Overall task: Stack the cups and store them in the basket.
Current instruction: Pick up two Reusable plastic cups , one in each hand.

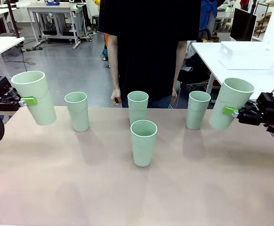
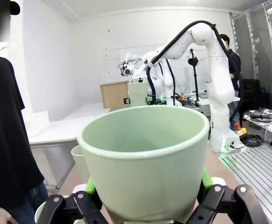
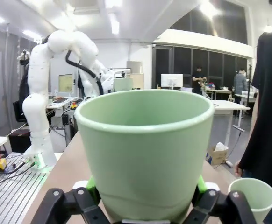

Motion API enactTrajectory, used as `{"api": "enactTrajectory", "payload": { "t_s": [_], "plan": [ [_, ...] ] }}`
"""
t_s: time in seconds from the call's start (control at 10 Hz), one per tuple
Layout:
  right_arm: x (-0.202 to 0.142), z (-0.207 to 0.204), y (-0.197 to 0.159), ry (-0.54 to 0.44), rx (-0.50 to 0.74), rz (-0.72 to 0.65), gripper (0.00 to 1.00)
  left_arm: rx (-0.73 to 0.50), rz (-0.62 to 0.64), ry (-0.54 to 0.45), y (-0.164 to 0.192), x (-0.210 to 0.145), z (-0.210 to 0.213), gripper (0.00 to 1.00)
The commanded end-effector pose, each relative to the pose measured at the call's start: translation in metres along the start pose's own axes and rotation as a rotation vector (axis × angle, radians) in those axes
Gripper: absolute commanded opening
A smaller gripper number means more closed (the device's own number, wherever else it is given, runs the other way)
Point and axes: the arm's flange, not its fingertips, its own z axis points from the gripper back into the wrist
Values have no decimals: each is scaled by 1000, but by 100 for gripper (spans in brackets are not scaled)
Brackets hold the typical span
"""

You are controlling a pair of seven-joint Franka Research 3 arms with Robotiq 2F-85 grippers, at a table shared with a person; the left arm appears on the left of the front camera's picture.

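The cups are tall tapered tumblers of pale mint-green plastic, matte-walled, each with a faint ridge round its middle. The left-held cup (image 1: 33,96) sits clamped in my left gripper (image 1: 28,101), lifted clear of the counter (image 1: 57,183) at its left edge and tilted so the rim leans outward. My green pads (image 2: 90,185) press its wall on both sides below the ridge, the jaws spread just as wide as the cup. The right-held cup (image 1: 231,103) is held the same way in my right gripper (image 1: 231,111), off the counter at the right edge, rim leaning out to the right. Between the two, four standing cups are upright with mouths up: a far row of three (image 1: 76,110) (image 1: 138,104) (image 1: 198,109), and a nearer cup (image 1: 144,142) just in front of the middle one; I cannot tell whether those two touch. The counter is a smooth, dull beige-pink sheet. The basket (image 1: 247,55), a white smooth-walled rectangular plastic bin, rests on a white table (image 1: 212,49) beyond the counter's far right corner, well apart from every cup. A person (image 1: 146,42) in a black shirt stands at the far side, hands hanging
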Motion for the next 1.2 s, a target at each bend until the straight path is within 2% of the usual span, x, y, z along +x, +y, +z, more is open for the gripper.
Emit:
{"api": "enactTrajectory", "payload": {
  "t_s": [0.0, 0.6, 0.7, 0.8, 1.1],
  "plan": [
    [2, -15, 1, 3, -51, -23, 86, 45, 8, -4, -6, 4, -10, 90],
    [4, -29, 17, 103, 32, 16, 86, 19, -20, 32, -18, -7, -22, 90],
    [3, -30, 18, 105, 36, 20, 86, 7, -19, 35, -20, -7, -23, 90],
    [0, -24, 9, 65, 26, 16, 86, -10, -27, 24, -21, -4, -22, 90],
    [0, -24, 9, 65, 26, 16, 86, 9, 0, 23, -10, -10, -19, 90]
  ]
}}
